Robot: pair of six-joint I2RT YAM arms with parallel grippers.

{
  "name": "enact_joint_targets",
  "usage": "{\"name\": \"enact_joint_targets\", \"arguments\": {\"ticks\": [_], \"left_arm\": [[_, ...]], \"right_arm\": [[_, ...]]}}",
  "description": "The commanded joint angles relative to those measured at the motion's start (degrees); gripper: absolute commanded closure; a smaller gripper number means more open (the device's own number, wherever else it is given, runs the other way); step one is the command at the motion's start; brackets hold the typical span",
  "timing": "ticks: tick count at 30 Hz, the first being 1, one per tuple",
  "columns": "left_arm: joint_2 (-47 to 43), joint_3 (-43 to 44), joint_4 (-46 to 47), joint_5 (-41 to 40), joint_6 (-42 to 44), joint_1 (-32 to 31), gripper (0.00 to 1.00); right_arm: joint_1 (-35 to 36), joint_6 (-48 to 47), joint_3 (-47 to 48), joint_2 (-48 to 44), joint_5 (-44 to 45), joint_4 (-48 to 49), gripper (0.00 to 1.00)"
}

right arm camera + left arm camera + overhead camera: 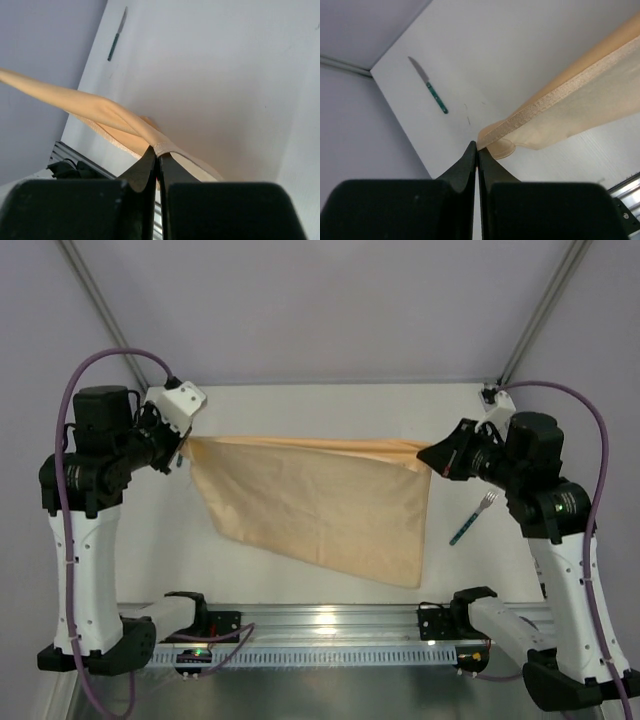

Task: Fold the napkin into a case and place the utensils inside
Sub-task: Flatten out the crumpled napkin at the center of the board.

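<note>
The peach-orange napkin (320,505) hangs stretched between both arms, its lower corner drooping toward the near right. My left gripper (183,443) is shut on the napkin's left top corner; in the left wrist view the hemmed edge (555,95) runs away from the shut gripper (477,145). On the right top corner my right gripper (428,455) is shut too, with bunched cloth (100,112) leading off from the gripper (158,150). The fork (471,519) lies on the table right of the napkin. The knife (431,89) lies on the table's far left, also visible as a thin knife (116,37). No case is formed.
The white table (330,410) ends at grey walls behind and at the sides. An aluminium rail (330,625) with both arm bases runs along the near edge. Metal frame posts (540,310) rise at the back corners.
</note>
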Motion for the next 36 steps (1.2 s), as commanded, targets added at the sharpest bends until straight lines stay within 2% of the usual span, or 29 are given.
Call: {"name": "enact_joint_targets", "arguments": {"ticks": [1, 3, 6, 7, 9, 10, 11, 13, 16, 19, 23, 27, 29, 30, 31, 32, 33, 34, 35, 36], "left_arm": [[5.54, 4.52, 8.83, -12.57, -6.31, 0.63, 1.00], [8.45, 6.54, 14.89, -13.99, -7.10, 0.63, 1.00], [14.51, 11.99, 21.75, -16.89, -8.94, 0.71, 1.00], [16.01, 15.57, 22.98, -17.42, -9.65, 0.71, 1.00], [20.58, 19.45, 25.98, -18.74, -10.18, 0.71, 1.00], [21.99, 21.21, 26.94, -19.17, -10.27, 0.71, 1.00], [24.26, 24.36, 28.00, -19.61, -10.62, 0.71, 1.00], [26.12, 26.84, 31.16, -20.23, -10.62, 0.63, 1.00], [29.46, 31.07, 35.47, -21.46, -10.53, 0.71, 1.00], [32.36, 34.93, 37.93, -21.03, -10.27, 0.71, 1.00], [34.92, 37.75, 39.87, -19.62, -10.18, 0.71, 1.00], [34.75, 34.78, 39.61, -15.76, -10.09, 0.63, 1.00], [31.07, 25.75, 41.09, -11.11, -10.18, 0.71, 1.00], [29.40, 21.97, 41.36, -9.61, -9.83, 0.71, 1.00], [27.64, 14.10, 41.45, -8.03, -8.52, 0.71, 1.00], [23.80, 9.94, 40.32, -4.80, -7.12, 0.71, 1.00], [21.67, 5.72, 39.70, -3.55, -5.54, 0.63, 1.00], [19.39, 1.15, 39.00, -2.32, -1.69, 0.71, 1.00], [14.58, -8.21, 38.21, -0.65, 0.35, 0.63, 1.00], [12.36, -12.65, 36.03, -0.03, 2.63, 0.71, 1.00]], "right_arm": [[-0.38, -2.36, 8.56, 12.27, -0.43, 1.70, 0.96], [-0.38, -1.57, 12.53, 17.57, -0.62, 6.88, 0.96], [-0.55, -0.87, 24.12, 29.25, 0.00, 10.15, 0.96], [-0.47, -0.69, 31.55, 32.15, 0.09, 10.41, 0.96], [-0.47, 0.35, 39.58, 40.33, -0.09, 10.50, 0.96], [-0.64, 0.80, 47.54, 42.79, -0.26, 11.11, 0.96], [-0.73, 1.32, 51.45, 47.17, -0.53, 11.82, 0.96], [-1.52, 4.48, 61.09, 51.15, -0.53, 14.88, 0.96], [-3.27, 10.19, 67.03, 56.17, -1.67, 23.29, 0.96], [-4.42, 13.89, 67.57, 57.84, -0.97, 30.17, 0.96], [-6.17, 14.42, 69.42, 59.87, -1.40, 31.33, 0.96], [-7.23, 9.52, 66.09, 58.65, -2.81, 28.62, 0.96], [-7.23, 4.26, 58.38, 54.63, -3.60, 25.98, 0.96], [-7.06, 2.75, 49.90, 52.60, -3.78, 25.36, 0.96], [-7.14, 1.34, 44.95, 50.31, -4.13, 25.45, 0.96], [-6.88, -1.46, 39.41, 45.33, -4.22, 25.71, 0.96], [-6.45, -3.05, 28.83, 42.76, -4.13, 25.80, 0.96], [-6.27, -4.46, 23.94, 40.12, -3.78, 25.45, 0.96], [-5.92, -5.86, 18.58, 34.79, -2.21, 25.18, 0.96], [-5.22, -7.27, 8.26, 32.12, -1.33, 25.01, 0.96]]}}
